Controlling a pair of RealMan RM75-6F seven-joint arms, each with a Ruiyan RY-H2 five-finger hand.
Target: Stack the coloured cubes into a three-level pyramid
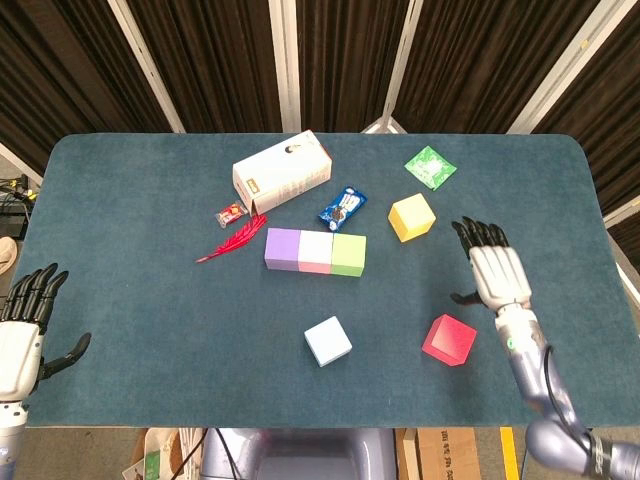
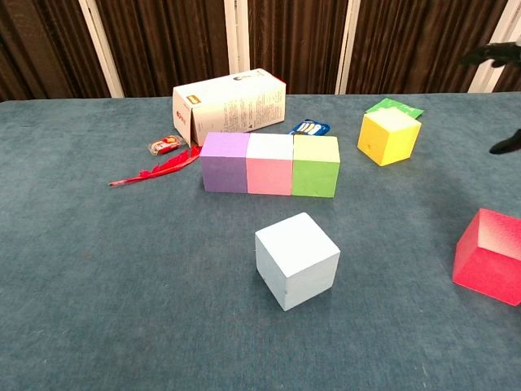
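Note:
A purple cube (image 1: pixel 282 248), a pink cube (image 1: pixel 316 251) and a green cube (image 1: pixel 349 254) stand in a touching row mid-table. A light blue cube (image 1: pixel 328 341) sits alone in front of them, a yellow cube (image 1: pixel 412 217) behind to the right, a red cube (image 1: pixel 449 339) at the front right. My right hand (image 1: pixel 494 272) hovers open, fingers spread, above the table between the yellow and red cubes; only its fingertips (image 2: pixel 492 55) show in the chest view. Over the table's front left edge my left hand (image 1: pixel 25 330) is open and holds nothing.
A white carton (image 1: pixel 282 171) lies behind the row, with a red feather (image 1: pixel 232 244), a small red packet (image 1: pixel 231 213) and a blue snack packet (image 1: pixel 342 205) near it. A green sachet (image 1: pixel 430 166) lies at the back right.

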